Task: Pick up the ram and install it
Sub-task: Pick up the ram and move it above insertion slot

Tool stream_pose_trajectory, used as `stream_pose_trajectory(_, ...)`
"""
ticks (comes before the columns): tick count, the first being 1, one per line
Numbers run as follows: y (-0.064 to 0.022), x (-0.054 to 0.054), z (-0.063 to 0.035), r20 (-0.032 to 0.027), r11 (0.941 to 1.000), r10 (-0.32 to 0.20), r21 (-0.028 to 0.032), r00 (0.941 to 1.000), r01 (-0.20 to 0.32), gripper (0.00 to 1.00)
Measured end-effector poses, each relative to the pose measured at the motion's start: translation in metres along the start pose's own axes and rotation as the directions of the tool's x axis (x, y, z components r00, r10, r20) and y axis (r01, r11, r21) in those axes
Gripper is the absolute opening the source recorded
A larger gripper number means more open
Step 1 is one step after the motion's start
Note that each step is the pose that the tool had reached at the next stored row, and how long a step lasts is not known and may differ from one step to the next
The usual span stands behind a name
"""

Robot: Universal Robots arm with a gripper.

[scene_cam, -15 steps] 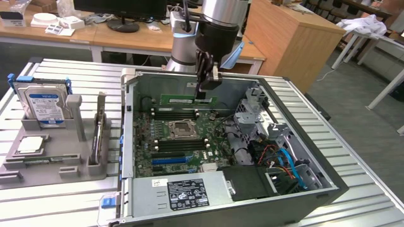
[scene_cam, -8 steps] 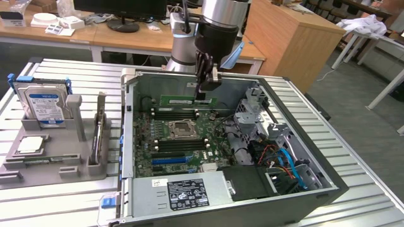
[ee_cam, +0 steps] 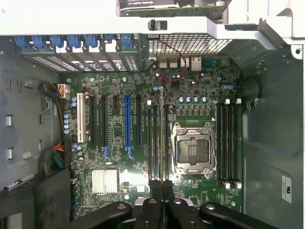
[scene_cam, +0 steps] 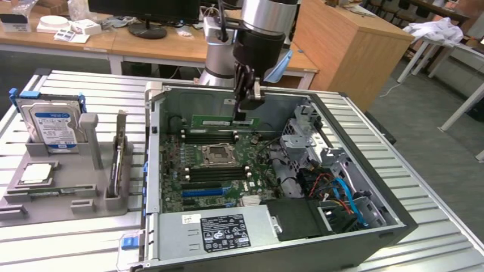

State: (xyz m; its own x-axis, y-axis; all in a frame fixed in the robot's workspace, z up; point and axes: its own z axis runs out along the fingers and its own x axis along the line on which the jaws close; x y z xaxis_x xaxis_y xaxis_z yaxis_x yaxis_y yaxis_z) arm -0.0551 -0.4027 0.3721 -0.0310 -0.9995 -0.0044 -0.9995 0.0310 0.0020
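**Ram gripped and poised over the memory slots**

The end effector (scene_cam: 243,117) is closed on the ram (scene_cam: 221,120), pinching it off-centre on its top edge. The green stick hangs level on its long edge, near the open top of the case (scene_cam: 363,226) and well above the motherboard (scene_cam: 189,170). In the wrist view it shows edge-on as a thin line running along the slots (ee_cam: 155,143) beside the CPU socket (ee_cam: 193,148).

The pick-up looks done and the installing step is in hand. The lower edge is still well clear of the slots.

Seating it calls for the stick to stay parallel to one slot and centred over it. The press should be straight and even; a tilt could jam one end.
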Motion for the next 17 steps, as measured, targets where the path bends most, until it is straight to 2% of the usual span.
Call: stream_pose_trajectory(17, 0.0, 0.0, 0.0052, 0.0, 1.0, 0.004, 0.0, 1.0, -0.004, 0.12)
